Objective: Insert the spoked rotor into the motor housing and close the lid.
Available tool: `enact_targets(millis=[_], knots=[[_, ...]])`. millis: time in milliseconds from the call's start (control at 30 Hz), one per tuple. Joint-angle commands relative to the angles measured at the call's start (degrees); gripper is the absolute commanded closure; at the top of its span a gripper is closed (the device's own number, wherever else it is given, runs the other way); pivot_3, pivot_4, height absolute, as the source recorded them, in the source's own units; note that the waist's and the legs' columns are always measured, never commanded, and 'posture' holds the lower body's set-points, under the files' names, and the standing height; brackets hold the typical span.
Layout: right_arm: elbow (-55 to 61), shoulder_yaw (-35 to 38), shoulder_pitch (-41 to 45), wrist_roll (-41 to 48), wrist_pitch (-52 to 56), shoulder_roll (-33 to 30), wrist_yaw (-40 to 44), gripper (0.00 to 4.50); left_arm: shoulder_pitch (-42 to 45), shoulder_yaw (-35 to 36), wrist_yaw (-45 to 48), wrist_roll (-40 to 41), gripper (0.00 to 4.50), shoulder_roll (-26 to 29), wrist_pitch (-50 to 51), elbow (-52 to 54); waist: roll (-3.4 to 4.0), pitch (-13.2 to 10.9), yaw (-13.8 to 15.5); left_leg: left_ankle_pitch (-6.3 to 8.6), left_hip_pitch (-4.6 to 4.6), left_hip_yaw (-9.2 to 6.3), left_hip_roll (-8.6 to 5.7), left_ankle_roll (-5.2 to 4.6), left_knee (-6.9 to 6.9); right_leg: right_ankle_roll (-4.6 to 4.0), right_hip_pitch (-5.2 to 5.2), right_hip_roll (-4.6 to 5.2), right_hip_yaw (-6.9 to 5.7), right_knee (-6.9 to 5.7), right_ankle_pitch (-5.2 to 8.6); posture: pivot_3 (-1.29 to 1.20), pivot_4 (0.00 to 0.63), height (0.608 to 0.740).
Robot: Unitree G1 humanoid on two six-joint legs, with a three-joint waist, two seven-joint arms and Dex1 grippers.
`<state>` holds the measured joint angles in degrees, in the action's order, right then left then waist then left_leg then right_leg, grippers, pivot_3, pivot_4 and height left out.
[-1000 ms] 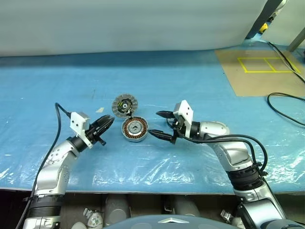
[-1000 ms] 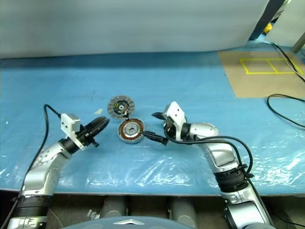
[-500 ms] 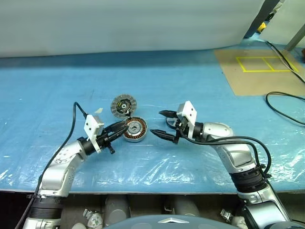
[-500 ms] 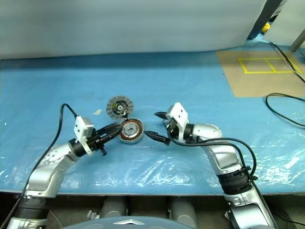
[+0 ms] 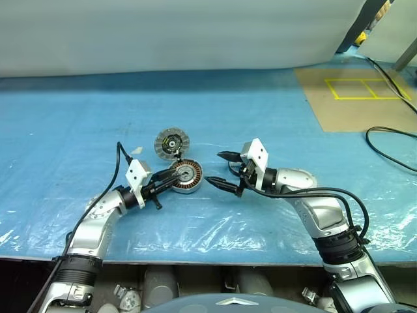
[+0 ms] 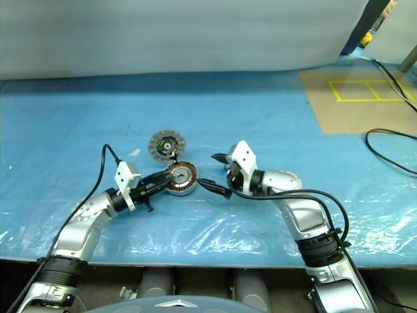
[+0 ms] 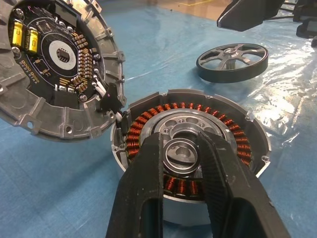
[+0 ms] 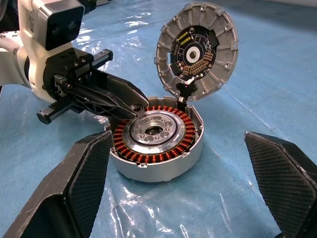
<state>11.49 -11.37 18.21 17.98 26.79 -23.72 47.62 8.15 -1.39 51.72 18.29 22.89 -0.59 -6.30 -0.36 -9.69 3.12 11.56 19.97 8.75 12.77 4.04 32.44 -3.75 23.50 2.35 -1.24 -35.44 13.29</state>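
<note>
The left gripper (image 7: 190, 198) is now reaching over the motor housing (image 5: 184, 177), holding a small steel bearing ring over it; right gripper (image 5: 217, 171) is waiting wide beside it.

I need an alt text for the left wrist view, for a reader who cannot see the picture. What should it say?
The left gripper reaches over the open motor housing, its two black fingers gripping a small silver bearing ring above the hub inside a ring of copper windings. The hinged lid stands open beside it, showing a circuit board, and a dark spoked wheel lies behind on blue plastic sheeting.
</note>
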Motion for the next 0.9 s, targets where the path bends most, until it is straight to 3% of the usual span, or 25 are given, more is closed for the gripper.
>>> enact_targets(millis=[33,200,900], knots=[[1.9,0.2,-0.2,0.7,-0.4,0.5,-0.4,0.00,1.6,-0.9,0.0,-0.2,3.83,-0.7,-0.1,1.6,0.00,0.0,0.1,0.00,0.01,0.00,0.00,0.00,0.01,0.00,0.00,0.01,0.00,0.00,0.00,0.00,0.150,0.740],[1.7,0.1,-0.3,0.4,-0.6,0.6,-0.7,0.00,2.3,0.3,0.0,3.2,3.83,-0.3,5.1,5.9,0.00,0.0,0.0,0.00,0.02,0.00,0.02,0.00,-0.04,0.00,0.01,-0.02,-0.01,0.01,0.00,0.00,0.150,0.740],[0.6,-0.2,0.3,-0.3,-1.5,1.1,-1.3,0.00,4.9,-2.8,-2.6,0.1,3.83,0.7,9.9,8.8,0.00,0.0,-0.3,0.00,0.02,0.00,0.00,0.00,-0.02,0.00,0.01,-0.02,-0.01,0.00,0.00,0.00,0.150,0.740]])
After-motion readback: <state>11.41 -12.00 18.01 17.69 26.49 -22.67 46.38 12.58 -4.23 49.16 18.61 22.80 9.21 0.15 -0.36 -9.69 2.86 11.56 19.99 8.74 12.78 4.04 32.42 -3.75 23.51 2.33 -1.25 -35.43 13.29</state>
